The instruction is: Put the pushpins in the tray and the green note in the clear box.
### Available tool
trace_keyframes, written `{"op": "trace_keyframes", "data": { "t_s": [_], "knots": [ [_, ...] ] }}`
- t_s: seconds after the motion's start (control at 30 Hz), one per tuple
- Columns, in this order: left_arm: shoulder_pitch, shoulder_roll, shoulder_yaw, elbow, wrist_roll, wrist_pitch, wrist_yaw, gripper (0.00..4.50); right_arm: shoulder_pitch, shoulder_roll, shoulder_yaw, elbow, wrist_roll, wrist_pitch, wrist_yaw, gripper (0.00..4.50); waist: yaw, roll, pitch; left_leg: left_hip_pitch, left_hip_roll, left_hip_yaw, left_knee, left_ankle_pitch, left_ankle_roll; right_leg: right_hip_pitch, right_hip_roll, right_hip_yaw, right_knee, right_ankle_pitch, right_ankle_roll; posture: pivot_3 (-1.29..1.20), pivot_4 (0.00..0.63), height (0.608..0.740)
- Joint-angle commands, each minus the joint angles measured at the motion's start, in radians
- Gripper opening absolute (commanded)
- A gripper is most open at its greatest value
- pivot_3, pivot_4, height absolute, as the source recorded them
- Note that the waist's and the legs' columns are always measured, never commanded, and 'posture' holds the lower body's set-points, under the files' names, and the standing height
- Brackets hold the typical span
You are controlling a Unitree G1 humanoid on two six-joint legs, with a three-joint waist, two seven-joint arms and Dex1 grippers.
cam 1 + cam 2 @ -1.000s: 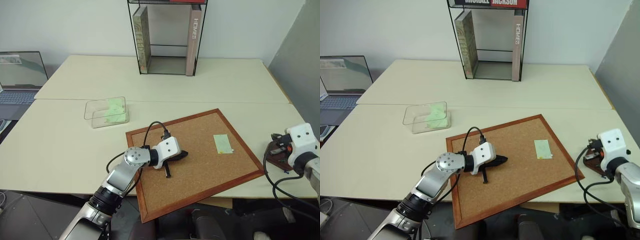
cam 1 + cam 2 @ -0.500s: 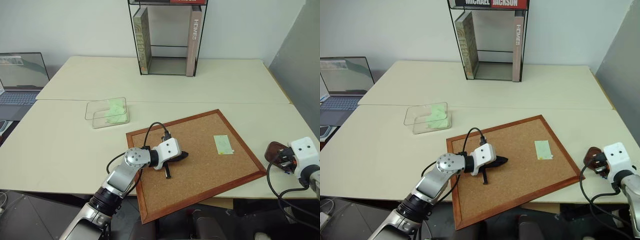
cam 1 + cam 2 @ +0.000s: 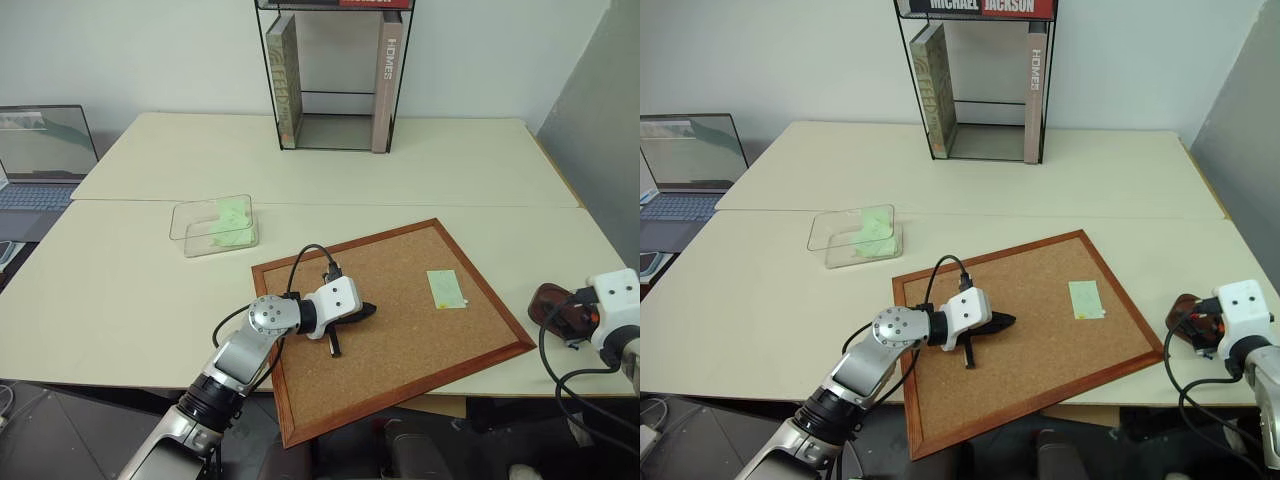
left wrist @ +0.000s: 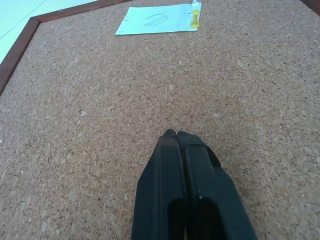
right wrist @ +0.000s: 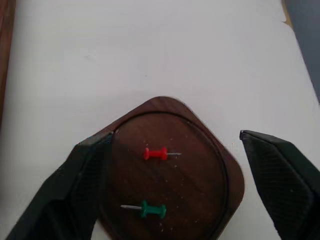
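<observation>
The small dark brown tray (image 5: 200, 165) lies near the table's right edge, with a red pushpin (image 5: 156, 153) and a green pushpin (image 5: 151, 209) inside it. My right gripper (image 5: 175, 136) hangs open just above it, one finger on each side, empty. A pale green note (image 3: 446, 288) lies on the corkboard (image 3: 400, 330), pinned at one corner by a yellow pushpin (image 4: 195, 20). My left gripper (image 4: 177, 135) rests shut and empty on the cork, a good way short of that note. The clear box (image 3: 180, 222) stands at the left with another green note (image 3: 232, 215) in it.
A black wire-framed glass stand (image 3: 335, 75) holding books stands at the back centre. An open laptop (image 3: 40, 150) sits at the far left. The tray (image 3: 1185, 312) lies between the corkboard's right corner and the table's edge.
My right gripper has gone from shut to open and drawn slightly back to the right, uncovering the tray. The left arm has kept still.
</observation>
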Motion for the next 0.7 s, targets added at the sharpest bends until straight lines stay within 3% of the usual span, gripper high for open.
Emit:
{"op": "trace_keyframes", "data": {
  "t_s": [0.03, 0.13, 0.7],
  "knots": [
    [0.027, 0.024, -0.042, 0.043, 0.035, 0.015, -0.025, 0.0, -0.013, 0.029, -0.024, -0.131, 0.146, -0.027, 0.096, 4.45, 0.0, 0.0, 0.0, 0.0, 0.0, 0.0, 0.0, 0.0, 0.0, 0.0, 0.001, 0.0, 0.0, 0.0, 0.0, 0.0, 0.15, 0.74],
    [0.023, 0.027, -0.041, 0.051, 0.036, 0.009, -0.028, 0.0, 0.006, 0.062, 0.017, -0.188, 0.19, -0.023, 0.12, 4.45, 0.0, 0.0, 0.0, 0.0, 0.001, -0.001, -0.001, 0.0, 0.0, 0.0, 0.004, 0.0, 0.0, 0.001, 0.001, 0.0, 0.15, 0.74],
    [0.01, 0.027, -0.041, 0.062, 0.037, 0.006, -0.025, 0.0, 0.016, 0.175, 0.232, -0.124, 0.096, -0.128, 0.056, 4.45, 0.0, -0.001, -0.001, 0.0, 0.001, -0.001, 0.0, 0.0, 0.0, 0.0, 0.003, 0.0, -0.001, -0.001, -0.001, 0.0, 0.15, 0.74]
  ]
}}
